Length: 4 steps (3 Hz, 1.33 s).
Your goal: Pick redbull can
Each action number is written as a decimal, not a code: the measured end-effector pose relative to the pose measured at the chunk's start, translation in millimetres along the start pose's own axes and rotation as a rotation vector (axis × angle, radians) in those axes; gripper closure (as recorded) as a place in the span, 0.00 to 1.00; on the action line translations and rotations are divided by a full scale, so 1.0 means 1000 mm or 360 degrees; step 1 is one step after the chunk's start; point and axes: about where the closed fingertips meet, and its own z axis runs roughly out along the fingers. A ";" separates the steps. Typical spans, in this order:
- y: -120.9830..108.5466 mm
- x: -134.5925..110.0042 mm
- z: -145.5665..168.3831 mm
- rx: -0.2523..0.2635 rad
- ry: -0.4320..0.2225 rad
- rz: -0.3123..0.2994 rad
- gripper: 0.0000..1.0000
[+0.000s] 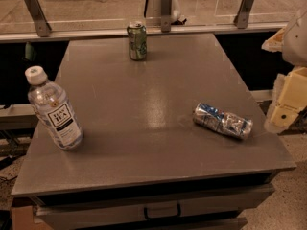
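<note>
The redbull can (pixel 222 120), slim, shiny blue and silver, lies on its side on the right part of the grey table (pixel 144 99), near the right edge. My gripper (pixel 288 102), cream-coloured, hangs at the right edge of the camera view, just beyond the table's right edge. It is to the right of the can, slightly above it, and apart from it. It holds nothing that I can see.
A green can (pixel 137 41) stands upright at the table's far edge. A clear tea bottle (pixel 53 109) with a white cap stands at the left front. A glass railing with metal posts (pixel 166 6) runs behind the table. A drawer handle (pixel 162 211) is below the front edge.
</note>
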 end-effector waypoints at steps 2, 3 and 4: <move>-0.001 -0.001 0.003 -0.0008 -0.0038 -0.0005 0.00; -0.004 -0.005 0.032 -0.0069 -0.0101 -0.0002 0.00; -0.011 -0.003 0.073 -0.0118 -0.0105 0.0047 0.00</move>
